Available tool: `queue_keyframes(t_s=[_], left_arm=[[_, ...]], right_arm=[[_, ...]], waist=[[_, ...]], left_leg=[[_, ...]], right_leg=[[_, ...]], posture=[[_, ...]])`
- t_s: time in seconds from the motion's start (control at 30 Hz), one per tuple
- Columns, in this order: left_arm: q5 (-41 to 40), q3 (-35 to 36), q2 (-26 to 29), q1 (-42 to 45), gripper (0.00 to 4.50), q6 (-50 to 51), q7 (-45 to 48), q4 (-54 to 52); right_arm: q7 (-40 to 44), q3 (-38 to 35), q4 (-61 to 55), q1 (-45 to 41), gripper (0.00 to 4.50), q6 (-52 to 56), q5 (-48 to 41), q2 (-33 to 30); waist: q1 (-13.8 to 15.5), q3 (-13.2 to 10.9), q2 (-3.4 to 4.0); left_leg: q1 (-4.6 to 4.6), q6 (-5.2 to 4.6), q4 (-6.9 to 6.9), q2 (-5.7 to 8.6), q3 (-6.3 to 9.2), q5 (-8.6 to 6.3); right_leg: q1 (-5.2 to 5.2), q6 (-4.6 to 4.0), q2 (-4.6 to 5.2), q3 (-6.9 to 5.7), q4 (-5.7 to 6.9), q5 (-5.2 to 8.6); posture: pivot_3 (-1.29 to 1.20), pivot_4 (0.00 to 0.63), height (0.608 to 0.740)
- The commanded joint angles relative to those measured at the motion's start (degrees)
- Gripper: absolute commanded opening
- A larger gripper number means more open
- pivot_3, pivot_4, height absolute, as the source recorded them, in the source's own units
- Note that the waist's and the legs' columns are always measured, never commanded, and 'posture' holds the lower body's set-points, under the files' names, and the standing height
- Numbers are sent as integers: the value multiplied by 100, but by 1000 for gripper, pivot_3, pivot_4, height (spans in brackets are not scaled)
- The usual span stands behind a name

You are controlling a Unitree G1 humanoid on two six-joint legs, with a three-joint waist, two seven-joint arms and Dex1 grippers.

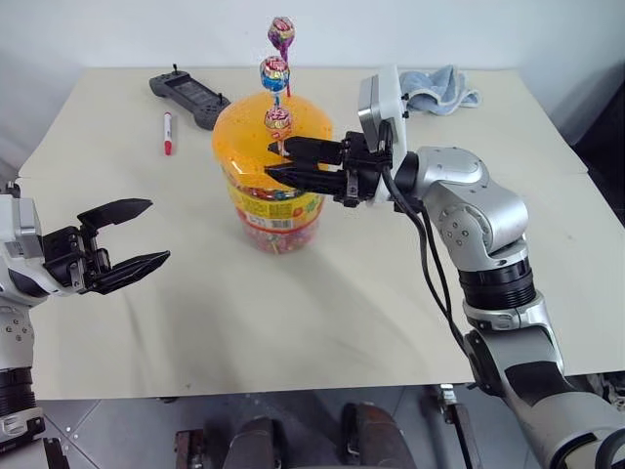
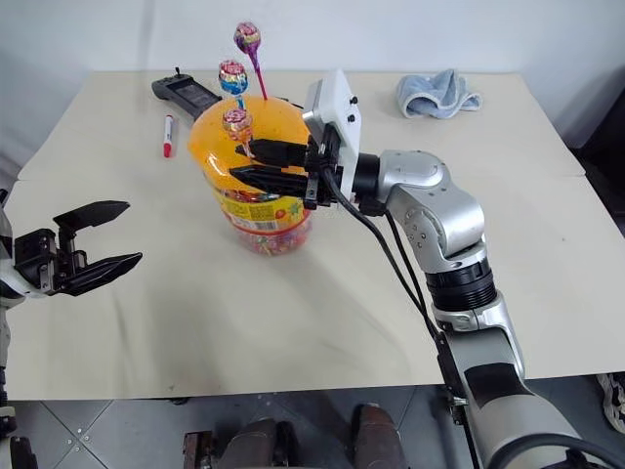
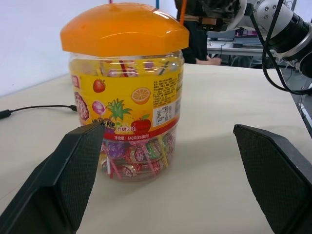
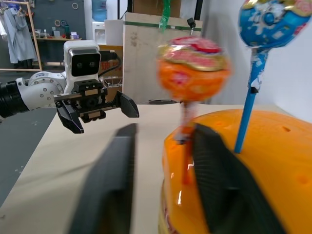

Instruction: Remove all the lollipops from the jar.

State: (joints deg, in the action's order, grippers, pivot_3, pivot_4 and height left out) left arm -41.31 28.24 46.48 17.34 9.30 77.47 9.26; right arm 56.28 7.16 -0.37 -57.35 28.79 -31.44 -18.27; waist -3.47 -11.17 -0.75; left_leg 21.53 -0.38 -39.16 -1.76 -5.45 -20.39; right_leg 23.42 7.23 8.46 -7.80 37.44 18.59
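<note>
Jar (image 1: 271, 186) stands mid-table, orange lid on; three lollipops (image 1: 278, 120) stick up from lid: orange nearest, blue, purple farthest. Right gripper (image 1: 285, 160) narrow around orange lollipop's stick; grip itself unclear. Left gripper (image 1: 132, 237) wide, empty, near-left. Far side: one marker (image 1: 167, 133), controller (image 1: 189, 97), towel (image 1: 441, 90).

Right arm (image 1: 469, 220): silver-grey rounded shells, black ribbed joint rings, black cables along it, white camera box (image 1: 379, 103) at wrist. Both grippers black, two tapered fingers each: left gripper (image 1: 137, 234), right gripper (image 1: 278, 159).
</note>
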Motion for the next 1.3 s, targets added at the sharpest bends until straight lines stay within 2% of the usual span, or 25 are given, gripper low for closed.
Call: queue_keyframes(t_s=[0.03,0.3,0.47,0.67,0.77,0.87,0.97,1.13,1.23,1.3], left_arm=[[-64,113,57,123,4500,-102,8,-53],[19,-27,30,374,4500,-174,72,178],[51,-126,30,518,4500,-209,127,319],[51,-217,27,650,4500,-177,214,392],[55,-238,54,717,4500,-172,290,481],[46,-236,92,748,4500,-158,355,543],[34,-226,124,744,4500,-128,435,596],[-76,-208,101,749,4500,8,527,588],[-134,-203,172,705,4500,189,605,527],[-162,-173,244,712,4500,289,638,498]], right_arm=[[-37,-144,-136,-278,73,-209,-25,140],[-101,-464,131,-620,25,-439,-85,276],[82,-746,-84,-676,25,-191,-454,69],[505,-1170,-958,-337,25,631,-1380,-801],[828,-1404,-1340,82,25,1070,-1671,-1623],[665,-1547,-1460,600,25,1438,-1406,-2540],[279,-1852,-1308,1488,25,1571,-860,-3381],[-72,-1985,-1003,2615,25,1989,-519,-3955],[-294,-1624,-573,3143,25,2046,20,-4159],[-588,-1389,-121,3153,25,2147,388,-4168]], waist=[[-2,0,0],[-15,0,0],[9,0,0],[20,0,-1],[44,1,-2],[73,1,-2],[142,3,-7],[194,3,-7],[194,3,-7],[192,3,-7]], left_leg=[[0,0,0,0,0,0],[0,0,0,0,5,0],[1,0,-1,4,7,0],[1,-1,-1,4,13,0],[1,-1,-2,4,11,0],[2,-5,-3,9,7,-3],[2,-6,-2,8,-1,-3],[2,-6,-1,6,-25,-3],[2,-6,-3,6,-43,-3],[2,-6,-3,5,-62,-3]], right_leg=[[0,0,0,0,0,0],[0,0,0,-2,3,0],[-3,0,1,-1,3,0],[-4,0,2,-2,3,0],[-6,0,2,-3,3,0],[-8,0,7,-2,-2,0],[-8,0,8,-1,-5,0],[-6,0,8,2,-28,0],[-7,0,9,6,-35,0],[-8,0,8,4,-36,0]], posture=[[0,150,740],[0,150,740],[0,150,740],[0,150,740],[0,150,740],[0,150,740],[0,150,740],[0,150,740],[0,150,740],[0,150,740]])
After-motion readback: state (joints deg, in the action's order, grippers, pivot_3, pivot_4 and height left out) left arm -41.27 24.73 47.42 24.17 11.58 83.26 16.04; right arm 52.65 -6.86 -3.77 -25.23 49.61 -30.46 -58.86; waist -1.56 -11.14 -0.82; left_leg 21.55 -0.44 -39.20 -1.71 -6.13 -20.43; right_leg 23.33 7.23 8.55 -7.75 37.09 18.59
